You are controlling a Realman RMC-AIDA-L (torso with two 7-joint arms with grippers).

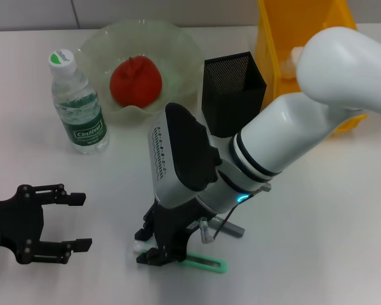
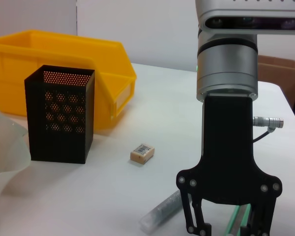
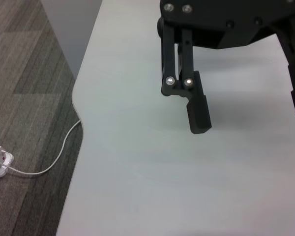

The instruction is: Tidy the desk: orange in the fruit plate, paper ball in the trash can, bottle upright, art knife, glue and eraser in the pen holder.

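Observation:
My right gripper [image 1: 153, 248] is down at the table's front, open [image 3: 250, 118], its fingers straddling the green art knife [image 1: 206, 262]. The grey-white glue stick [image 2: 160, 211] lies just beside it, and the tan eraser [image 2: 141, 153] rests farther back towards the black mesh pen holder [image 1: 233, 92]. My left gripper [image 1: 70, 219] is open at the front left, holding nothing. The reddish orange [image 1: 135, 81] sits in the pale green fruit plate [image 1: 178, 44]. The bottle [image 1: 79, 105] stands upright beside the plate. A pale lump [image 1: 296, 57] shows in the yellow trash can [image 1: 343, 19].
The right arm's white body [image 1: 292, 127] covers the table's middle and hides the eraser from the head view. In the right wrist view the rounded table edge [image 3: 78, 113] lies close, with carpet and a white cable [image 3: 39, 169] below it.

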